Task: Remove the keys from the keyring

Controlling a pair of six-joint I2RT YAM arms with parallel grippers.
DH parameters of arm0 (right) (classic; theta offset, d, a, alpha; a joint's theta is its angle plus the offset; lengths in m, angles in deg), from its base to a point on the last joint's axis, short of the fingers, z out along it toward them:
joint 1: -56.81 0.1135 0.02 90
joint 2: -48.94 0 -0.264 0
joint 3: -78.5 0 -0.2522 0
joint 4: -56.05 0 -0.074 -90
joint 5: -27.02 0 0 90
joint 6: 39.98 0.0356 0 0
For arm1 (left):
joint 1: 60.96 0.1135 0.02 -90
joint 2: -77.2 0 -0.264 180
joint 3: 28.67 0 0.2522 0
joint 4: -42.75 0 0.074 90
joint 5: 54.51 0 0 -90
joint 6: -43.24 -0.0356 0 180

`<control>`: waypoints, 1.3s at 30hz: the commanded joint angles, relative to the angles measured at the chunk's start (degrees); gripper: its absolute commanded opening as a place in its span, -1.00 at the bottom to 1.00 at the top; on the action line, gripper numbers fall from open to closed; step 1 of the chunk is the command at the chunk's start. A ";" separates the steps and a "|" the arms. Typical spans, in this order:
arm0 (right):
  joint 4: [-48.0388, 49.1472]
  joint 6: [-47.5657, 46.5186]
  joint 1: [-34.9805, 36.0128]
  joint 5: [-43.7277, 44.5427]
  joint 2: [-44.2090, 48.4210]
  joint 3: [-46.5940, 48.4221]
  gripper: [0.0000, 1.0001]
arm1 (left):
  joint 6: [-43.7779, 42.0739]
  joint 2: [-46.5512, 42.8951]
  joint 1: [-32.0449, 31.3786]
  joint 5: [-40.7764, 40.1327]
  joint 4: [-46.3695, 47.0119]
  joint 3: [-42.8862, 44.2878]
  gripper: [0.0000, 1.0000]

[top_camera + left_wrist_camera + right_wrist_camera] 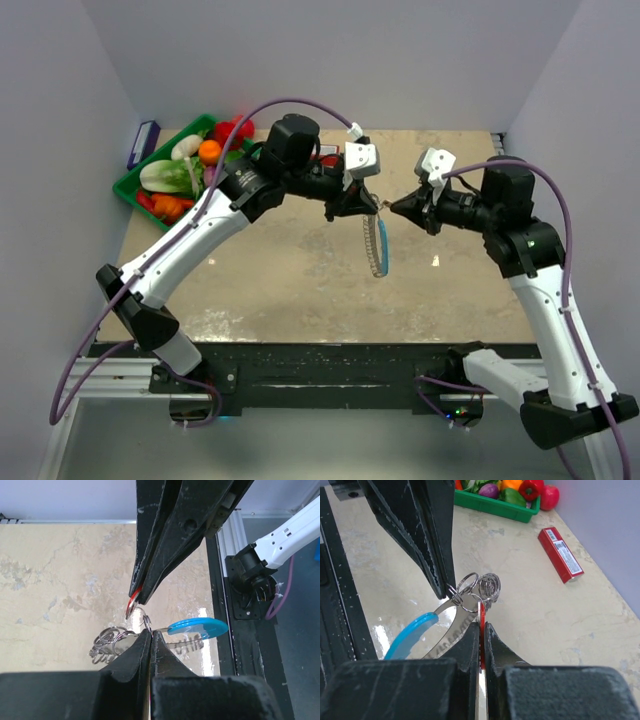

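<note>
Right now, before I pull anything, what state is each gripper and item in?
left gripper: shut on the keyring
right gripper: shut on the red key
keyring: lifted off the table, hanging between both grippers
keys: strung on the keyring
red box: lying flat on the table
green tray: full of vegetables

Beige table [300, 290] bears red box [560, 555] and green tray [492, 508], seemingly of vegetables
</note>
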State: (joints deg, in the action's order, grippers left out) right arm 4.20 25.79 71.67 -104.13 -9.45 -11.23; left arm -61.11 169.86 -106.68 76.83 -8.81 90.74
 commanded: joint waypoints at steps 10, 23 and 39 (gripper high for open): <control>4.77 -4.69 -1.49 -1.47 -0.41 -6.02 -1.00 | 4.15 -2.93 0.19 11.30 2.73 4.39 -1.00; 1.61 -8.73 -0.70 -1.48 0.73 -8.13 -1.00 | 5.56 -1.96 0.63 10.95 3.70 5.36 -1.00; -5.15 -12.69 -1.23 -10.70 1.44 1.53 -0.14 | 5.30 -3.19 1.24 14.03 3.61 3.95 -1.00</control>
State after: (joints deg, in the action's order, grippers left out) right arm 0.38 14.76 70.81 -108.02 -7.92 -12.74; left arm -56.72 169.40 -105.71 87.26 -8.35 92.99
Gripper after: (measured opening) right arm 0.447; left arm 0.027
